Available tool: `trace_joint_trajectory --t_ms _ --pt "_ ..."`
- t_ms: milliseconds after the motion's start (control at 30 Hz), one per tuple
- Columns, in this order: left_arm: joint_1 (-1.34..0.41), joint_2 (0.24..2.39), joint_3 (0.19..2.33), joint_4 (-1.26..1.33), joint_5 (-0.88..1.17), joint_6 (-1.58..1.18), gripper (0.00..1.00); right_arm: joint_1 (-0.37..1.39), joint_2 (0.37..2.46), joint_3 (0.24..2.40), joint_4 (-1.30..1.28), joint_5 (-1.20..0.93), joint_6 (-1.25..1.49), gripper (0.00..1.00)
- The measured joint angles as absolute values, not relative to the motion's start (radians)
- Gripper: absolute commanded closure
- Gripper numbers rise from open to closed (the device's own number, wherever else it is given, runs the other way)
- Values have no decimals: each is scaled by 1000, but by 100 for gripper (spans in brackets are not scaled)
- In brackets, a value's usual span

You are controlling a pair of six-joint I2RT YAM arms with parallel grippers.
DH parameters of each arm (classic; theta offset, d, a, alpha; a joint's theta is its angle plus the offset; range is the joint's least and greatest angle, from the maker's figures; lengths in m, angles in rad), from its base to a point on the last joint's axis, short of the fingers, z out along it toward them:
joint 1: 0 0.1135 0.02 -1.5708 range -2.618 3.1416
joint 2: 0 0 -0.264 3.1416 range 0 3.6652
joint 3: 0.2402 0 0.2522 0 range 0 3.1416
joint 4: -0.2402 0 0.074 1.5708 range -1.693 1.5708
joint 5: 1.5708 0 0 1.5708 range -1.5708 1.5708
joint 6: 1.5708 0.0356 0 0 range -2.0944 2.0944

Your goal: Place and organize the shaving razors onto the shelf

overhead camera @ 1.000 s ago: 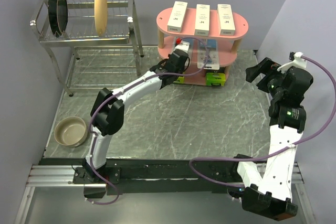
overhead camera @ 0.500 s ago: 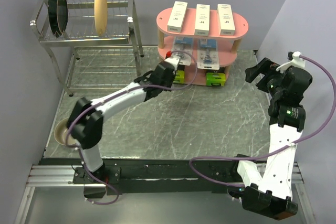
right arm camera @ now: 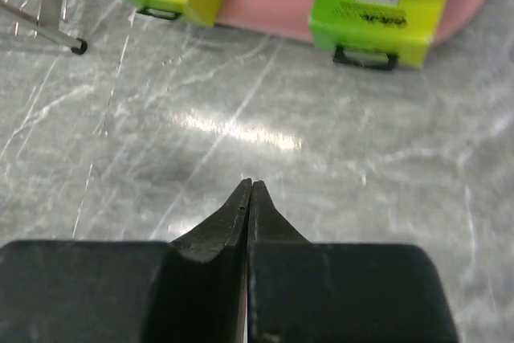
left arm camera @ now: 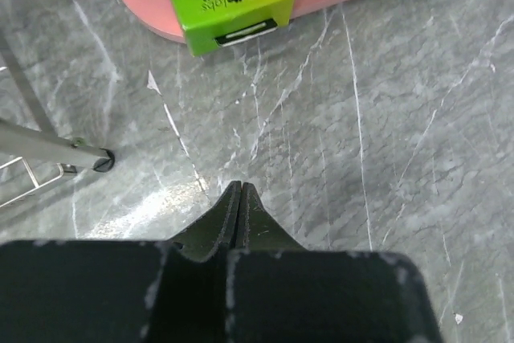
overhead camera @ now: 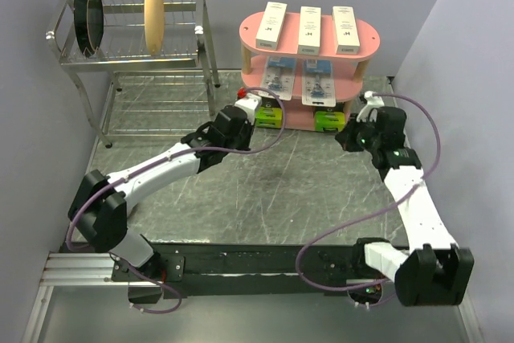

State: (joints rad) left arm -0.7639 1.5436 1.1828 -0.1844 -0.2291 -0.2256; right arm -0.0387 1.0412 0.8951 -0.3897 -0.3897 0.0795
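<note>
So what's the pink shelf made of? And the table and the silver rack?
The pink shelf looks like painted wood with a dull finish, and its posts look like pale bare wood. The table looks like grey marble with white veins and shines under the light, but it could be a printed sheet. The rack looks like thin, shiny metal wire, probably chromed steel.
</note>
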Motion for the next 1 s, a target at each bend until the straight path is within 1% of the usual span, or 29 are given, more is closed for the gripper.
trace_joint_trajectory --t_ms 100,200,433,667,1000 --pt "-762 1500 1169 -186 -234 -225 99 15 1139 904 -307 -374 88 100" --pt "-762 1472 1165 -176 -242 -222 99 43 1248 965 -262 -353 93 100" --pt "-749 1437 1165 -159 -252 -223 99 103 1415 1081 -201 -318 115 100" --pt "-733 1436 1164 -159 -253 -223 99 113 1496 1140 -169 -275 147 100" --pt "-723 1437 1163 -159 -251 -224 99 113 1510 1150 -142 -232 184 100"
